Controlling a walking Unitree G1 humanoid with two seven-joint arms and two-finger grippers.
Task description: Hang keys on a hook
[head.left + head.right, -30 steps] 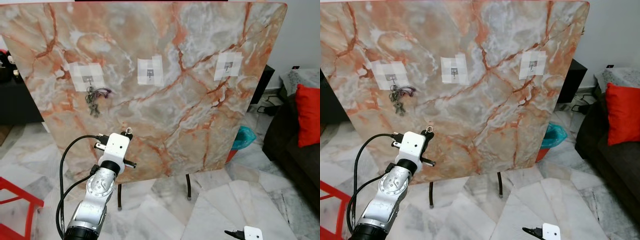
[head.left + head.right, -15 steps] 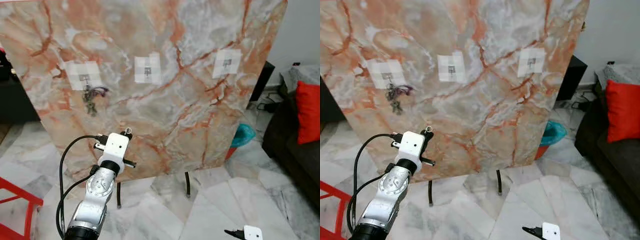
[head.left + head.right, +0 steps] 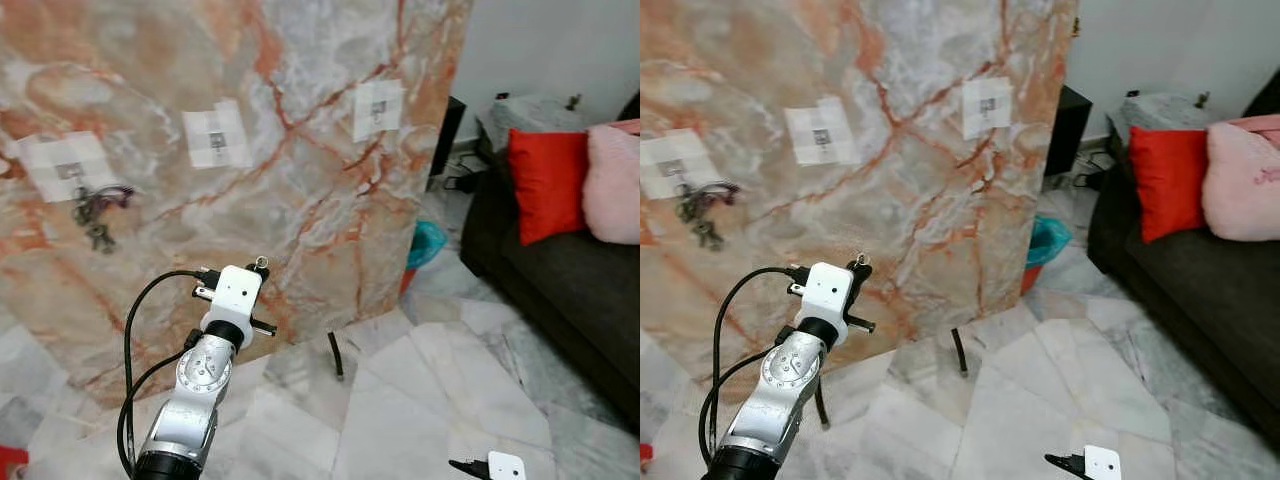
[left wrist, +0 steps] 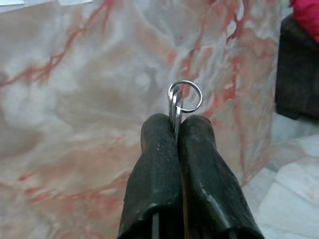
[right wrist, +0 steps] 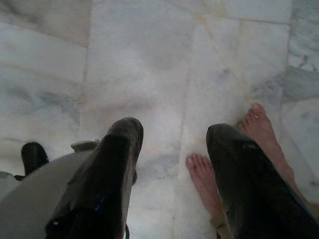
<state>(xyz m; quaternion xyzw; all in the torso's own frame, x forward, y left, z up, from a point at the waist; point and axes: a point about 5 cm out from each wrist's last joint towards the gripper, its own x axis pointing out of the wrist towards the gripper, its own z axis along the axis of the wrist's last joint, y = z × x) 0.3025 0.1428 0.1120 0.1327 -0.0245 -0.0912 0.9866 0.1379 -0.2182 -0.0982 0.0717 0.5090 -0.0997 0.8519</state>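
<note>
My view has turned right since the earlier frame: the marble board (image 3: 250, 150) now sits further left, with a sofa (image 3: 560, 270) at right. My left jaws (image 4: 175, 130) are clamped on a key ring (image 4: 185, 96) before the board. One bunch of keys (image 3: 95, 210) hangs on the left hook (image 3: 70, 172). My right jaws (image 5: 172, 149) hang wide apart above the floor (image 5: 149, 59).

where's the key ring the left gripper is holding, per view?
Left eye view: key ring sticks up from the left gripper, lower left, before the marble board.
Right eye view: ring, lower left, before the board.
Left wrist view: ring at centre, above the shut fingers.
Right wrist view: not in it.
Shared landmark: the marble board.
</note>
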